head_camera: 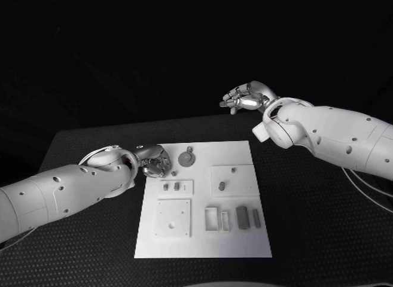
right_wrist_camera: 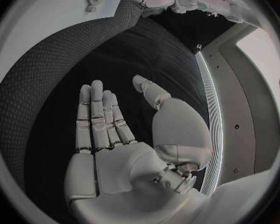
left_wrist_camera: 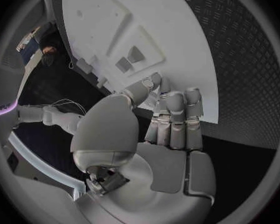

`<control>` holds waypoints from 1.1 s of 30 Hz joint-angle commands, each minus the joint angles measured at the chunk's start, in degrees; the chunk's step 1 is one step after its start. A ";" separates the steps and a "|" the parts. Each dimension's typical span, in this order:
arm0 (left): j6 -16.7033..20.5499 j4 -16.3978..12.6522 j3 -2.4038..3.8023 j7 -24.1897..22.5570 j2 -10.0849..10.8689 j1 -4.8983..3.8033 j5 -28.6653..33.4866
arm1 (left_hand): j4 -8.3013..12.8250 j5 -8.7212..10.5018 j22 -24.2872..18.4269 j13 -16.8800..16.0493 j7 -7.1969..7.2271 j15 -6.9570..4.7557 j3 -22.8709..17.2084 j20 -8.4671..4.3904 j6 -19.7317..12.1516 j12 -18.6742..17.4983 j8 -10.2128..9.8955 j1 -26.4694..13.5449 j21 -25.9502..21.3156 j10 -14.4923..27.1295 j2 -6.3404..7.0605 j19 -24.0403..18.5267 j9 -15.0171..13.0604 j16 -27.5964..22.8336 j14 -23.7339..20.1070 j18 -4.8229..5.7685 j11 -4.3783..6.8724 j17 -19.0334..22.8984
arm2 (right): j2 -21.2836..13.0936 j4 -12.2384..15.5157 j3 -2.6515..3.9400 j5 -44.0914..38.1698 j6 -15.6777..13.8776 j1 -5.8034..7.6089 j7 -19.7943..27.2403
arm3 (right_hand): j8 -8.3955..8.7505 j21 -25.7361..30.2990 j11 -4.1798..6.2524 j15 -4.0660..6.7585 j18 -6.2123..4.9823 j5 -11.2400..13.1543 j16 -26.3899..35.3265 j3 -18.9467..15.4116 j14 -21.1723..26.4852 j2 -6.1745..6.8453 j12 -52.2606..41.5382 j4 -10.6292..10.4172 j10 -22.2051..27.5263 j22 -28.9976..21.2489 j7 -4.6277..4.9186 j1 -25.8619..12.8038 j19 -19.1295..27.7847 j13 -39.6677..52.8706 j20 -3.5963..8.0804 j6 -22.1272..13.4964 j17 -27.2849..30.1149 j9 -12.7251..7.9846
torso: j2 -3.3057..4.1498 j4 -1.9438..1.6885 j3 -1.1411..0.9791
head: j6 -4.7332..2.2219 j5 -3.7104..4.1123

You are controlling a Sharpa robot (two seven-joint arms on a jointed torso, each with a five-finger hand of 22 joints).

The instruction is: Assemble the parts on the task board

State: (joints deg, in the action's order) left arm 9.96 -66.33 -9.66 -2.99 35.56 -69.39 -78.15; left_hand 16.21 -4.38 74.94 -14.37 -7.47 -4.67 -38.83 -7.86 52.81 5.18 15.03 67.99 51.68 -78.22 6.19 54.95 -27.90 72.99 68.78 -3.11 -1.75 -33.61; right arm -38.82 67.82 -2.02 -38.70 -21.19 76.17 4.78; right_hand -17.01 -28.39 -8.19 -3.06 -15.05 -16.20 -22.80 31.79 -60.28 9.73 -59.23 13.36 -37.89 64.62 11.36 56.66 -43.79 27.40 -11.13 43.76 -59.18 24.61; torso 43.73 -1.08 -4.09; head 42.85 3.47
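Closest to the camera, the white task board (head_camera: 205, 239) lies flat on the black bench (head_camera: 317, 227), with grey parts (head_camera: 242, 217) resting in its recesses and a round grey part (head_camera: 186, 158) near its far edge. Left hand (head_camera: 151, 161) sits at the board's far left corner, its fingers (left_wrist_camera: 176, 119) curled mostly closed with nothing in them, the round part just beside it. Right hand (head_camera: 246, 98) is raised well beyond the board's far right corner, fingers together, palm empty
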 commanded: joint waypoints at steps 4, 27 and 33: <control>7.53 -0.01 1.18 -3.19 1.67 -0.11 7.86 | -0.16 0.22 0.83 -0.27 -0.32 0.18 -0.29 -2.03 1.74 -0.17 1.28 -0.03 -0.19 -0.39 0.52 -0.73 -0.28 -0.96 -1.53 -0.88 -0.14 0.87 | -1.22 0.62 0.00 -0.49 2.01 -0.09 0.49 | -0.25 0.40 0.09 -0.12 0.05 -0.13 0.31 0.20 -0.26 -0.58 -0.42 0.18 0.45 0.19 0.89 0.85 -0.15 -0.20 0.00 -0.54 -0.17 -0.11 | -0.01 0.00 -0.02 | -0.43 0.09; 4.15 -4.68 2.60 -13.93 7.89 -1.91 59.35 | -0.56 0.73 -4.73 1.19 -1.46 5.25 5.81 2.65 -1.16 -1.36 2.31 -6.37 -14.21 6.94 0.88 -9.94 -0.77 -26.76 -8.85 1.92 -4.08 11.15 | -7.30 5.39 -0.66 -27.14 9.42 -4.08 -0.31 | -3.10 2.27 1.56 1.88 0.05 6.65 2.17 5.86 -7.25 -0.42 33.25 0.11 -20.34 1.86 -1.13 4.31 -6.83 -18.19 1.85 5.04 2.91 -0.40 | -0.65 0.00 0.21 | -2.13 1.47; 1.98 -6.12 2.57 -16.04 8.60 -1.78 63.40 | 0.08 0.80 -5.33 2.12 -1.40 8.00 8.60 5.27 -1.95 -1.14 2.35 -7.80 -17.59 8.10 0.18 -13.45 -0.72 -33.64 -12.00 1.82 -4.29 12.48 | -9.01 7.80 -2.09 -38.92 10.56 -5.15 -1.83 | -3.38 1.94 1.98 2.53 0.05 9.10 1.52 6.84 -9.18 0.57 36.21 0.20 -22.92 2.06 -1.73 5.33 -8.98 -18.40 2.67 6.06 2.83 -0.40 | -1.11 0.07 0.51 | -2.11 1.78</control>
State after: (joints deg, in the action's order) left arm 15.21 -71.97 -7.12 -15.35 44.00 -71.16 -20.92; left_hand 16.30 -3.94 69.66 -12.28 -8.88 3.25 -30.43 -2.71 51.36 3.99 17.27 60.72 34.33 -70.07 6.46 41.84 -28.63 39.75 57.14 -1.72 -6.35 -21.21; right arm -47.66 75.12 -4.01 -66.56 -13.21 71.21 4.10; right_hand -20.19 -26.15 -6.24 -0.56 -15.01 -7.14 -21.07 38.36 -69.17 10.16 -23.16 13.60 -60.54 66.62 9.67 61.62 -52.40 9.09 -8.47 49.56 -56.25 24.23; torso 42.89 -1.04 -3.76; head 40.72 5.13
